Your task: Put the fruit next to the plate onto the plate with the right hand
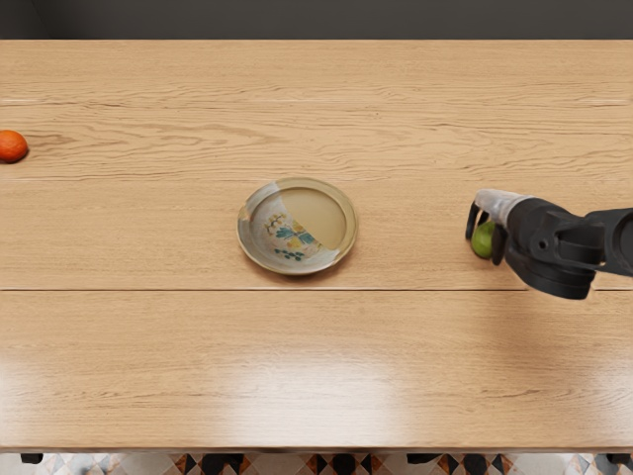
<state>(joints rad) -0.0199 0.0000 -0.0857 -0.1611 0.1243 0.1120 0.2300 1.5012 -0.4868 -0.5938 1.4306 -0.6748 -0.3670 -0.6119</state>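
A small green fruit (483, 240) sits to the right of the plate, partly covered by my right hand (485, 230), whose dark fingers curl around it. The arm comes in from the right edge. Whether the fruit rests on the table or is lifted I cannot tell. The round plate (259, 240) with a beige centre and a painted pattern lies at mid-table, well left of the hand, with nothing on it. The left arm does not show.
An orange fruit (11, 146) lies at the far left edge of the wooden table (316, 376). The table's far edge runs along the top of the view.
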